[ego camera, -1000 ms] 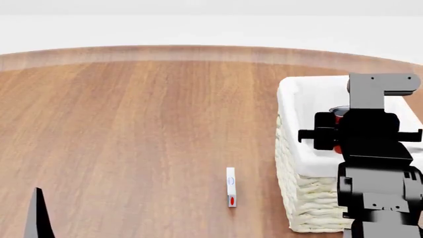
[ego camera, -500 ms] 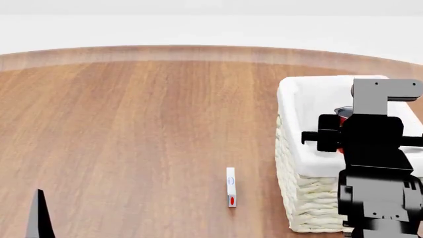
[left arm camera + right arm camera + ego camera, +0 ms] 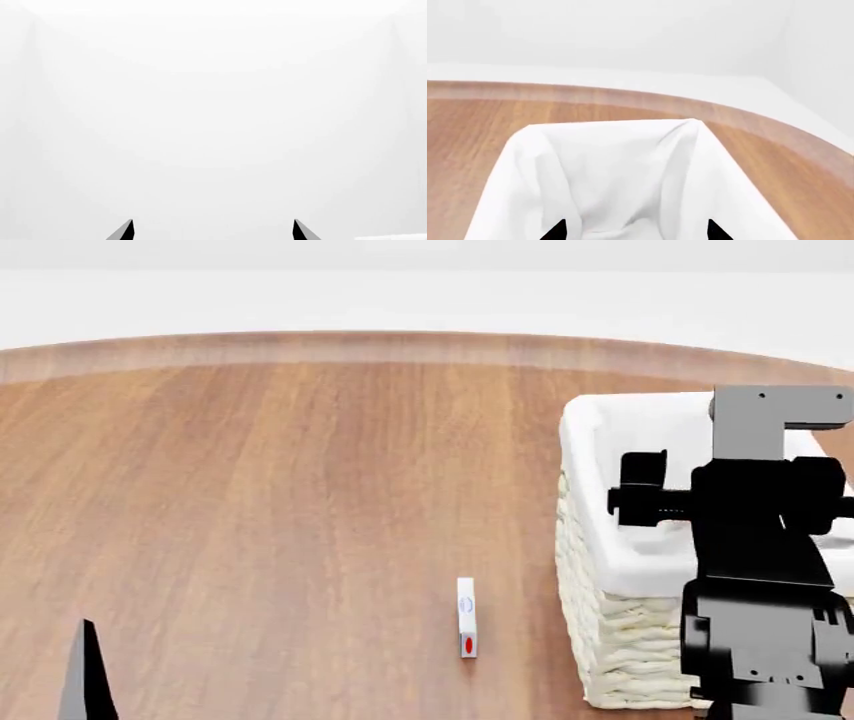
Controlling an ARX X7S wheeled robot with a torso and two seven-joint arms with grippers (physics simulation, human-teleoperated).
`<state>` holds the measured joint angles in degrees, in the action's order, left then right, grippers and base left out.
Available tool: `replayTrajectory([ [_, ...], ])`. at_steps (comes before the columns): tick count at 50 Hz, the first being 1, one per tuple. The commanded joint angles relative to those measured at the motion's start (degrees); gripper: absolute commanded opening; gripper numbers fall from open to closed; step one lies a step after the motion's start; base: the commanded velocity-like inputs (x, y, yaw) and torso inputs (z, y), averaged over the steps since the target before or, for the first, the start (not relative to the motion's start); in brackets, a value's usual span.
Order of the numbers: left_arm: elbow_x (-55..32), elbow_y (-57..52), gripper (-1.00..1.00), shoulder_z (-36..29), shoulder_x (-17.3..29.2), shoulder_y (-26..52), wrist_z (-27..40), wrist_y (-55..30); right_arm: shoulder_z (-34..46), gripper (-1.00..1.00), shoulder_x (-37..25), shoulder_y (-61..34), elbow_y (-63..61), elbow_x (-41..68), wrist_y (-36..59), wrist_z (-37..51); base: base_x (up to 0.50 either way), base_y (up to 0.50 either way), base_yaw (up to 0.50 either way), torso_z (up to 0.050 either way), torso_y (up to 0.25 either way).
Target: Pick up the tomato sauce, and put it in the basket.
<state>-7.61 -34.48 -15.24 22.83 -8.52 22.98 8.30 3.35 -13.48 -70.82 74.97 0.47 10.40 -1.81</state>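
Note:
The cream wicker basket [image 3: 627, 630] with its white cloth lining stands at the table's right. My right arm [image 3: 761, 520] hangs over it and hides much of its inside. In the right wrist view my right gripper [image 3: 635, 231] is open, with only the white lining [image 3: 620, 175] between its fingertips. The tomato sauce shows in no view; it is hidden or out of sight. My left gripper [image 3: 213, 231] is open and empty, facing a blank white background; one fingertip [image 3: 87, 670] shows at the lower left of the head view.
A small thin white box with a red mark [image 3: 466, 617] stands on the wooden table [image 3: 294, 500], left of the basket. The table's curved far edge [image 3: 400, 345] meets a white wall.
The red can seen at my right gripper over the basket is gone from view. The right gripper's jaws have spread apart. The left arm has barely moved.

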Motion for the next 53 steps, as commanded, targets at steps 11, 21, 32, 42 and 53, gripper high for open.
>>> replayTrajectory([
  [11, 0.6, 0.3, 1.0, -0.8, 0.1, 0.1, 0.2, 0.1, 4.9, 1.0, 0.1, -0.4, 0.0, -5.2, -12.4, 7.2, 0.0, 0.0, 0.0, 0.0, 0.0],
  [21, 1.2, 3.0, 1.0, -1.8, -0.3, 0.6, -0.2, 1.3, 5.0, 1.0, -0.8, 15.4, -35.5, -4.5, -7.7, 10.4, 0.0, 0.0, 0.0, 0.0, 0.0],
  [32, 1.1, 4.5, 1.0, -2.4, -0.5, 0.7, -0.2, 1.8, 4.0, 1.0, -1.8, 33.6, -78.5, -6.3, 0.8, 13.1, 0.0, 0.0, 0.0, 0.0, 0.0],
  [42, 1.6, 4.9, 1.0, -3.6, -0.8, 1.1, -0.5, 1.5, 5.4, 1.0, -2.8, 49.2, -95.4, -10.8, -1.5, 16.9, 0.0, 0.0, 0.0, 0.0, 0.0],
  [53, 1.7, 4.6, 1.0, -4.0, -0.7, 0.5, -0.1, 1.5, 6.0, 1.0, -3.9, 58.4, -108.4, -14.7, -2.6, 18.7, 0.0, 0.0, 0.0, 0.0, 0.0],
])
